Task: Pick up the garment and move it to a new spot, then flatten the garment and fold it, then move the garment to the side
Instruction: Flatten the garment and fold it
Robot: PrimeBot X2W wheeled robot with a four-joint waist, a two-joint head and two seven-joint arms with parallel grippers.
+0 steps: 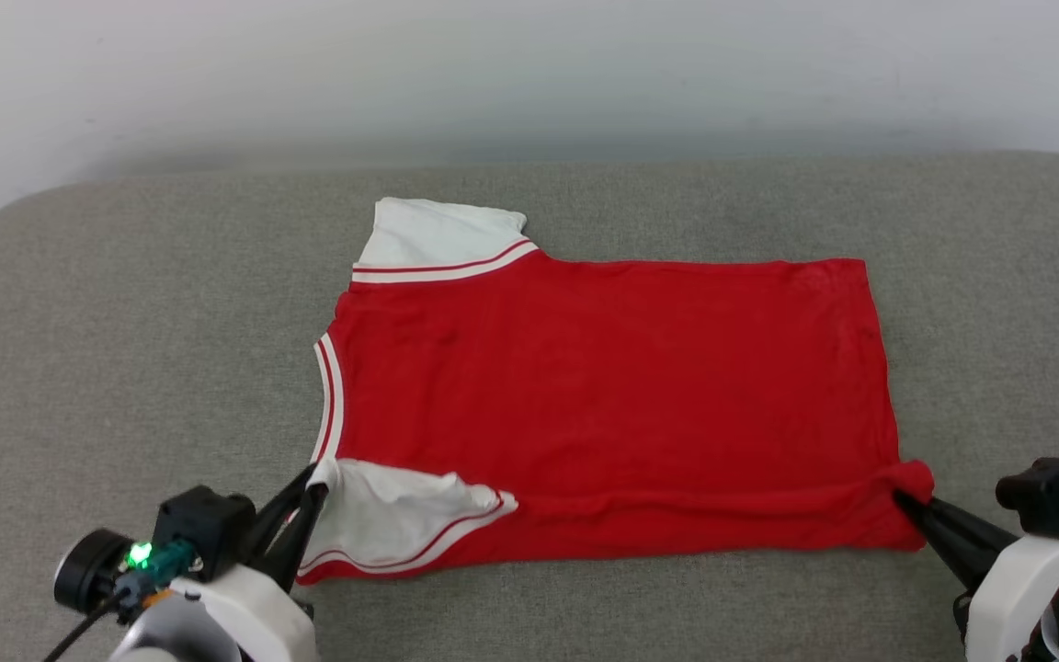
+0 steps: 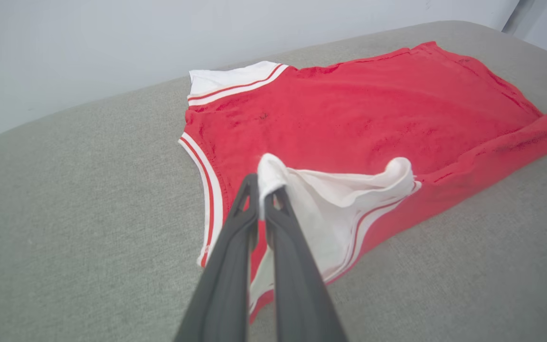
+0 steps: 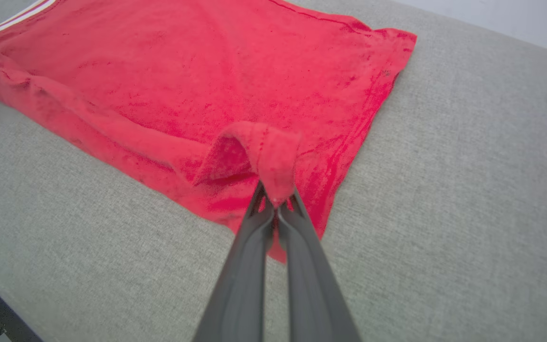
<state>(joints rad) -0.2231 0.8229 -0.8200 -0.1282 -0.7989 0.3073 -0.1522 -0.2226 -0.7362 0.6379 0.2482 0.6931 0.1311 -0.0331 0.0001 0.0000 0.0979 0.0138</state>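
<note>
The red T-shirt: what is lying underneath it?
The red T-shirt lies on a grey fabric cushion, which shows all around it. Whether anything else lies beneath is hidden by the cloth.

Head camera looks down from 6 o'clock; wrist cameras sit close at 7 and 5, sharing the garment [image 1: 612, 405].

Bare indoor room, kind unclear
Grey upholstered cushion [image 1: 125, 322] with rounded far corners against a plain pale wall [image 1: 529, 74].

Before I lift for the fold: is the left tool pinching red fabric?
No, in the left wrist view the left tool is shut on the white sleeve of the shirt.
</note>
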